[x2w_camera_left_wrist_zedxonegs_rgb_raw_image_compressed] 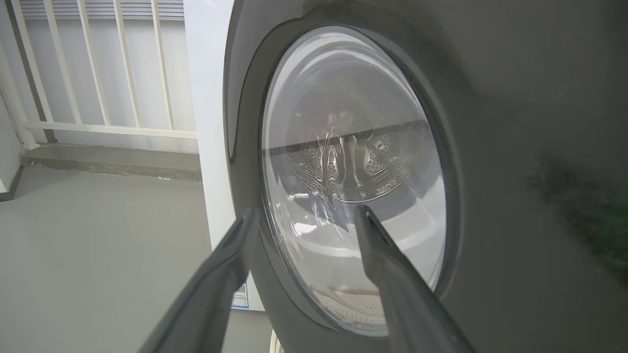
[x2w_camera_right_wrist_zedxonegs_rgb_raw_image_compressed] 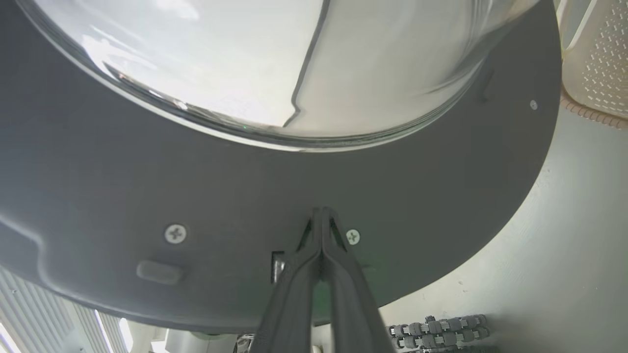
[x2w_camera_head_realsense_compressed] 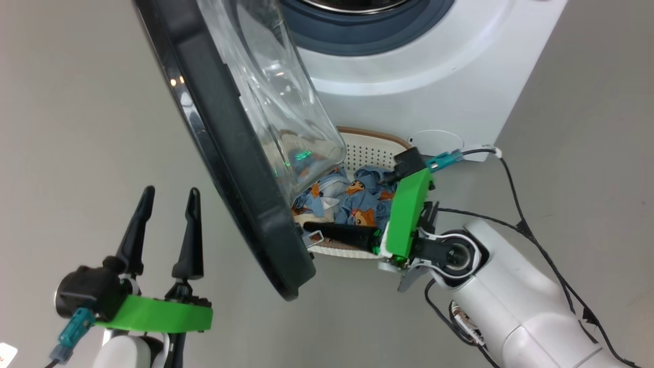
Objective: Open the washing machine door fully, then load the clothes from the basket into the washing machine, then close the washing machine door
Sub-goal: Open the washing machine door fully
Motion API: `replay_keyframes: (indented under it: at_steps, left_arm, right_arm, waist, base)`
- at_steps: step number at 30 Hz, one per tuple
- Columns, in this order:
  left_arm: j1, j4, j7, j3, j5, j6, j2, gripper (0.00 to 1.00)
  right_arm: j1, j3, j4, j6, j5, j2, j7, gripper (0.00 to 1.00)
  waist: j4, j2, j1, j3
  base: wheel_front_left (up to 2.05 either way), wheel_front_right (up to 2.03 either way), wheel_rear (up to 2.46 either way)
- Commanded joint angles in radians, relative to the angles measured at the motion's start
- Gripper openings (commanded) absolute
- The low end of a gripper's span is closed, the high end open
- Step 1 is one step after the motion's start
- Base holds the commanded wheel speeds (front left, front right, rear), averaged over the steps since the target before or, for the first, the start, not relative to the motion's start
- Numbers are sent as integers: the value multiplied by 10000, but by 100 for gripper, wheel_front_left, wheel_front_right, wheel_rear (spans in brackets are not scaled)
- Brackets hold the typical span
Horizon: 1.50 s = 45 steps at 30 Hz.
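Opening step; our closed right gripper (x2w_camera_right_wrist_zedxonegs_rgb_raw_image_compressed: 321, 214) noses the washing machine door (x2w_camera_right_wrist_zedxonegs_rgb_raw_image_compressed: 147, 171) just ahead; left gripper (x2w_camera_head_realsense_compressed: 171, 192) gapes empty; we should push wider next.

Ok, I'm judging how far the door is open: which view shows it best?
The head view: the washing machine door stands edge-on, angled out from the washing machine. Left wrist view shows its outer glass face; right wrist view, its inner rim and bowl.

You find the door (x2w_camera_head_realsense_compressed: 225, 153) hiding half the basket (x2w_camera_head_realsense_compressed: 365, 151) and some of the clothes (x2w_camera_head_realsense_compressed: 360, 204); the washing machine (x2w_camera_head_realsense_compressed: 409, 76) is cut off at the top edge.
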Motion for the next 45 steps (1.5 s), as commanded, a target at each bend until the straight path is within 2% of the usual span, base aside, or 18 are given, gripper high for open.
replay_keyframes:
  at_steps: [1,6,21,22,24,25,26,37,45]
  left_arm:
    - [17,-213,-53,385,128,-31,260,100]
    - [201,-230,-53,491,128,-31,348,100]
    - [944,-310,-53,1177,177,-31,605,100]
    - [1009,-321,-53,1234,187,-31,608,100]
    - [1142,-304,-53,1367,175,-31,600,100]
    - [1199,-283,-53,1466,165,-31,596,100]
    - [1247,-263,-53,1558,150,-31,605,100]
    - [1740,-339,-53,2081,237,-31,562,100]
    - [1820,-367,-53,2188,293,-31,529,100]
  right_arm:
    - [1,-102,-276,19,137,139,-185,0]
    - [346,-379,-367,19,220,-86,-480,0]
    - [1801,-1124,-1618,19,776,-141,-1188,0]
    - [1892,-1196,-1712,19,770,-159,-1295,11]
    - [2122,-1356,-1861,19,790,-182,-1521,45]
    - [2232,-1414,-1939,19,744,-215,-1653,94]
    - [2324,-1462,-2040,19,614,-273,-1847,100]
    - [3160,-1604,-3009,19,-2064,-1115,-5172,100]
    - [3627,-1794,-2883,19,-4452,-1593,-8228,100]
  waist:
    - [-151,0,0,-146]
    - [-431,0,0,-381]
    - [-1410,0,0,-995]
    - [-1482,0,0,-1040]
    - [-1618,0,0,-1135]
    - [-1685,0,0,-1182]
    - [-1754,0,0,-1229]
    - [-2291,0,0,-1552]
    - [-2562,0,0,-1601]
  base:
    - [0,0,0]
    - [0,0,0]
    - [0,0,0]
    - [0,0,0]
    - [0,0,0]
    - [0,0,0]
    - [0,0,0]
    - [0,0,0]
    - [0,0,0]
